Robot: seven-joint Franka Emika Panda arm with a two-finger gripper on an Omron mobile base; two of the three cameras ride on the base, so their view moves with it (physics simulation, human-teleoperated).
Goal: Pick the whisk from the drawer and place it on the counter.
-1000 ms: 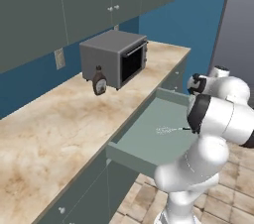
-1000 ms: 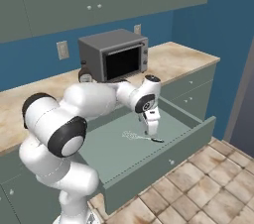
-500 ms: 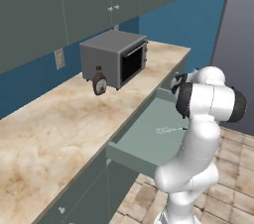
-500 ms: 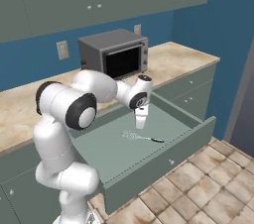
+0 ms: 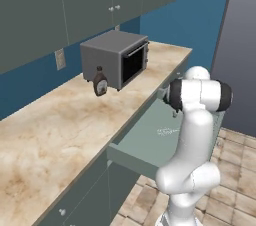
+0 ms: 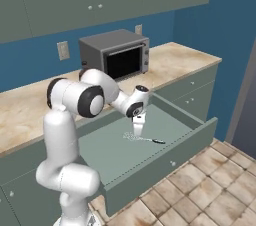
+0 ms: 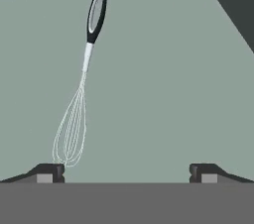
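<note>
In the left base view the whisk (image 5: 166,131) shows as a faint pale scribble on the floor of the open drawer (image 5: 142,142), just left of the white arm, which hides the gripper and the handle, with the counter (image 5: 60,125) running along the drawer's left. In the right base view the gripper (image 6: 138,133) points down into the drawer (image 6: 150,162), its tips just above the whisk's (image 6: 142,138) wire loops, and the dark handle trails off to the right (the finger spacing is too small to read here). In the hand view the fingers (image 7: 47,172) stand wide apart and hold nothing, the whisk (image 7: 79,99) lying flat on the drawer floor with its loops beside the left tip, not centred between the two, and its handle pointing away, while a dark wedge cuts the upper right corner.
</note>
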